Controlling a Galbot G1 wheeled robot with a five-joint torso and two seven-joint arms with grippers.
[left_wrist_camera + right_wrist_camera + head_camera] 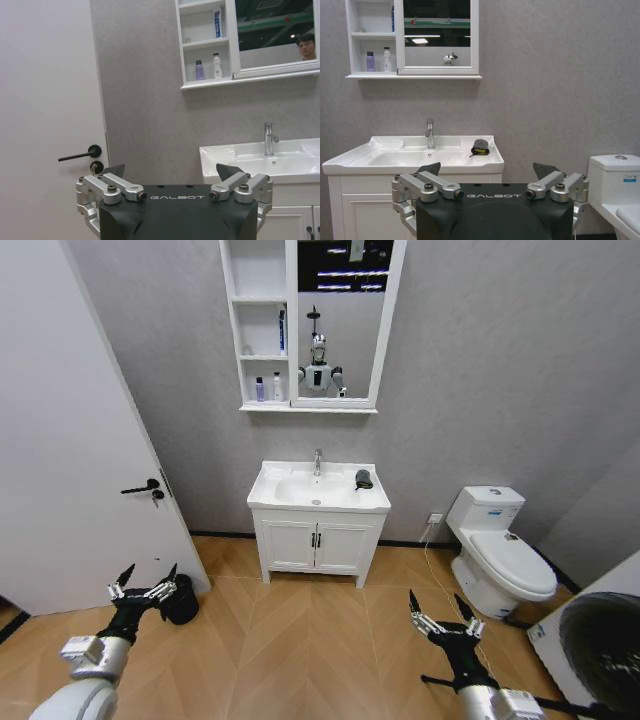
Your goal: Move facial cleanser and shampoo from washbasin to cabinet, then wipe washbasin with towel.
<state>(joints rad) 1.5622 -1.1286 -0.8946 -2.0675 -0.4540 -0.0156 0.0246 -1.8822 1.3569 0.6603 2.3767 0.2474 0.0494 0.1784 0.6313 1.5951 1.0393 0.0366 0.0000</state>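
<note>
Hovering released: left end effector [145,578], right end effector [440,606] | towel [363,479] folds unclear on washbasin [275,492]

My left gripper [170,176] and right gripper [489,170] look alike: a matte black block lettered GALBOT in grey, silver metal linkages pinned with dark screws, and pointed black fingertips [544,169]. My forearms are black, turning pale grey farther back.
</note>
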